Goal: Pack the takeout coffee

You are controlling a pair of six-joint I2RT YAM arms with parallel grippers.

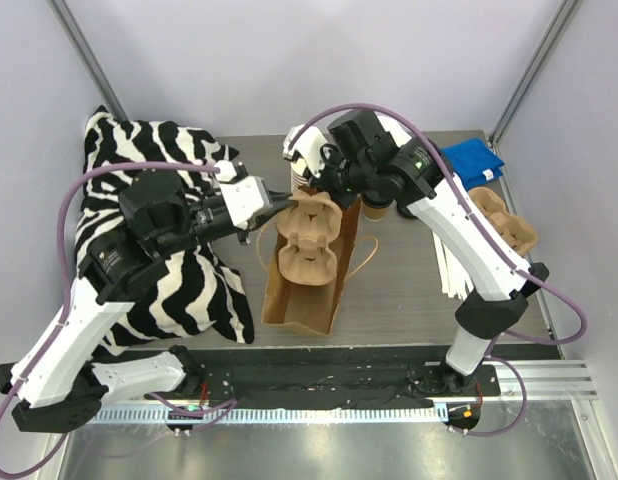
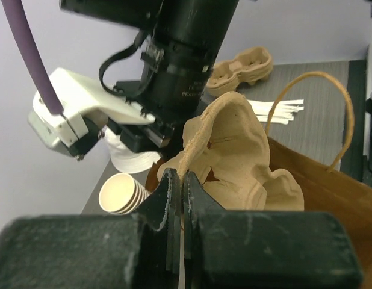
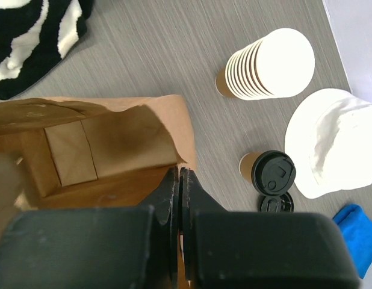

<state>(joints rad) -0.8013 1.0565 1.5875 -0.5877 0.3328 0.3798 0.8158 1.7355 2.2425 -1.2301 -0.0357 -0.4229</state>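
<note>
**Top view.** Brown paper bag point(image 1: 301, 300), centre, creased, mouth open. Moulded pulp tray point(image 1: 309, 240), tan, fibrous, two hollows showing, at that mouth. Zebra-striped cushion point(image 1: 159, 230), left. Second tray point(image 1: 507, 222), flat white strips point(image 1: 449, 268), blue cloth point(image 1: 474, 158), right.

**Left wrist view.** Left claw point(image 2: 179, 179), bottom centre, pressed together, pinching the pulp tray's rim. Ribbed cup stack point(image 2: 123, 192), lower left. Black right arm point(image 2: 186, 60) blocking the upper middle.

**Right wrist view.** Right claw point(image 3: 179, 176), bottom centre, pressed together on the paper bag's rim. Takeout coffee point(image 3: 267, 171), right of centre, upright on the grey grained table point(image 3: 144, 48), near the bag, round black lid on. Loose black lid point(image 3: 275, 203) just below; crumpled white paper point(image 3: 330, 144) beside.
</note>
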